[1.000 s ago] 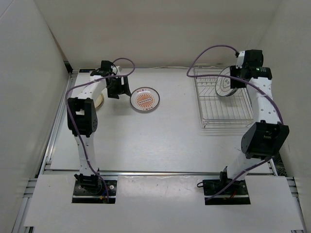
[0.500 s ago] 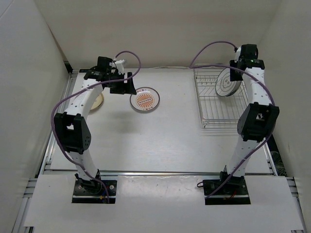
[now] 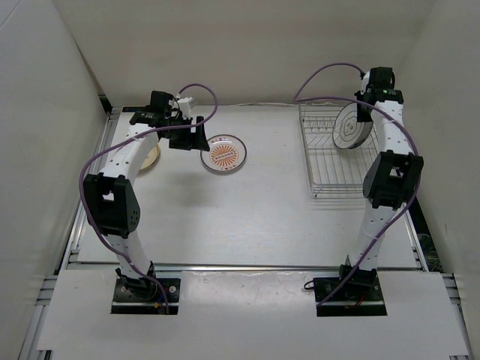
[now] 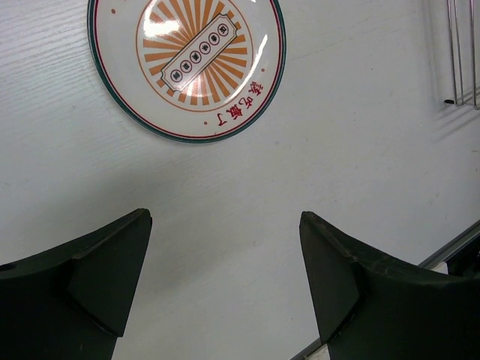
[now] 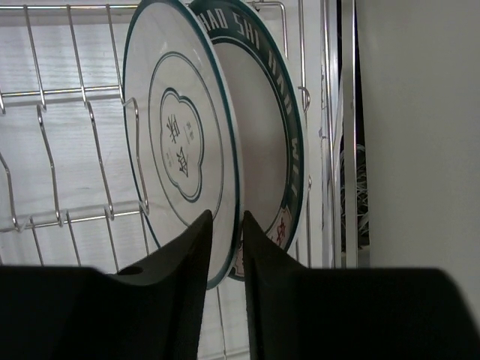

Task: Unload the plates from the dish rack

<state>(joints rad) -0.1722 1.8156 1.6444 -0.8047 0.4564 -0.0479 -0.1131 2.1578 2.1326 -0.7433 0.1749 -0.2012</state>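
The silver wire dish rack [image 3: 330, 169] stands at the back right with two plates upright in its far end. In the right wrist view the front plate [image 5: 180, 142] is white with a green rim, and a plate [image 5: 262, 135] with a lettered rim stands behind it. My right gripper [image 5: 227, 217] is shut on the front plate's upper rim, one finger on each face. An orange sunburst plate [image 3: 223, 154] lies flat on the table. My left gripper [image 4: 225, 217] hovers open just near it, holding nothing. A cream plate [image 3: 152, 155] lies partly hidden behind the left arm.
White walls enclose the table at the back and both sides. The right wall [image 5: 420, 150] is close beside the rack. A metal rail [image 3: 240, 266] runs along the near edge. Purple cables loop over both arms.
My left arm rose beside the orange plate. My right arm reached further over the rack, and its jaws narrowed onto the front plate's rim.
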